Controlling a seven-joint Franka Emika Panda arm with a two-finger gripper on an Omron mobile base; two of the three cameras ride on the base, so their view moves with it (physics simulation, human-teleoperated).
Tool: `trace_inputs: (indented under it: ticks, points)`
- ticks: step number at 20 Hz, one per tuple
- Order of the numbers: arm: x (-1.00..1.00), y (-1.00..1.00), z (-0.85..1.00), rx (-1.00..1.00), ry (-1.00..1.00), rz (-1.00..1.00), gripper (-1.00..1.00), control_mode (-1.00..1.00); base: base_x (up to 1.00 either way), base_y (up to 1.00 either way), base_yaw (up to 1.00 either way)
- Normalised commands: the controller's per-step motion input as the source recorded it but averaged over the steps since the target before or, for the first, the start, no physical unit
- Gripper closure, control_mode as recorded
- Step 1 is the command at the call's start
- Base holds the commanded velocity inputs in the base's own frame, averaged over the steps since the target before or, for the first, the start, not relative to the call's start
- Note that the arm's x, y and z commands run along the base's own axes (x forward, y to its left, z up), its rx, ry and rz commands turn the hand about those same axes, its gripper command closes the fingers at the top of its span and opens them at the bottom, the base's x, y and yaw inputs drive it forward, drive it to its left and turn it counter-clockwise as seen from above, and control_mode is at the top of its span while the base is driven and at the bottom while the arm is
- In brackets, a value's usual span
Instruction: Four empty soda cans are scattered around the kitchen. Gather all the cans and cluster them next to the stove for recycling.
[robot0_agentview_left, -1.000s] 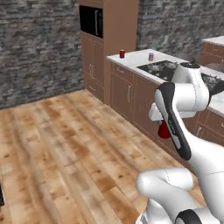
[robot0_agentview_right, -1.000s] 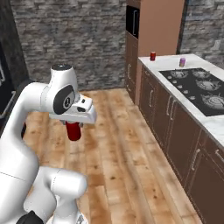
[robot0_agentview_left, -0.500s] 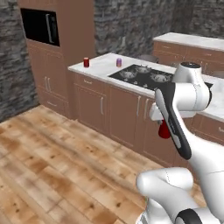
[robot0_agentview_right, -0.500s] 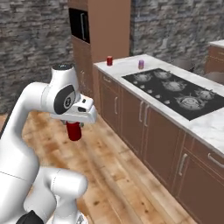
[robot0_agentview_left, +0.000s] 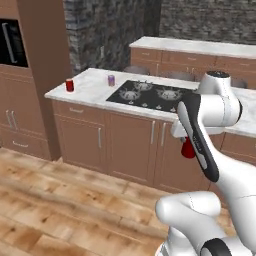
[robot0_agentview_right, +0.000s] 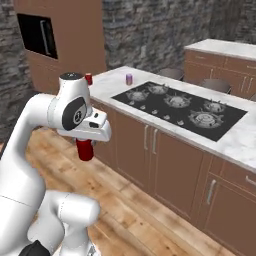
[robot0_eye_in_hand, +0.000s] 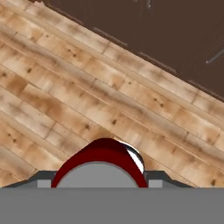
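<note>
Jaws closed on a small red cylindrical soda can (robot0_agentview_right: 85, 149), my gripper (robot0_agentview_right: 86, 145) carries it hanging below my hand, out over the floor in front of the cabinets. In the hand view the can's (robot0_eye_in_hand: 100, 168) red body sits at 6 o'clock between my finger tips, with light wooden floor planks (robot0_eye_in_hand: 78, 100) running diagonally beneath it and dark cabinet fronts (robot0_eye_in_hand: 175, 39) across 12 to 2 o'clock.

From the right base view, a white marble counter (robot0_agentview_right: 235, 142) tops brown wooden cabinets with slim metal handles. Set into it is the flat black glass stove (robot0_agentview_right: 180, 106) with round burners. Beyond the stove's far end, at about 11 o'clock, stand a purple-pink can (robot0_agentview_right: 129, 79) and another red can (robot0_agentview_right: 88, 78), well apart from each other. A dark built-in oven (robot0_agentview_right: 37, 34) sits in a tall wooden column, with rough grey stone wall (robot0_agentview_right: 150, 30) behind.
</note>
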Motion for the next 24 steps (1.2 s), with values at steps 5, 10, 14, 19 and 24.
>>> trace_inputs:
  ticks: [5,10,14,19,24]
  points:
    - [0.0,0.0,0.0,0.0,0.0,0.0,1.0,1.0,0.88,0.82,-0.53]
    - [0.0,0.0,0.0,0.0,0.0,0.0,1.0,1.0,0.86,0.79,-0.5]
    - [0.0,0.0,0.0,0.0,0.0,0.0,1.0,1.0,0.87,0.74,-0.47]
    - [0.0,0.0,0.0,0.0,0.0,0.0,1.0,1.0,0.92,0.75,-0.39]
    - [0.0,0.0,0.0,0.0,0.0,0.0,1.0,1.0,0.8,0.62,-0.3]
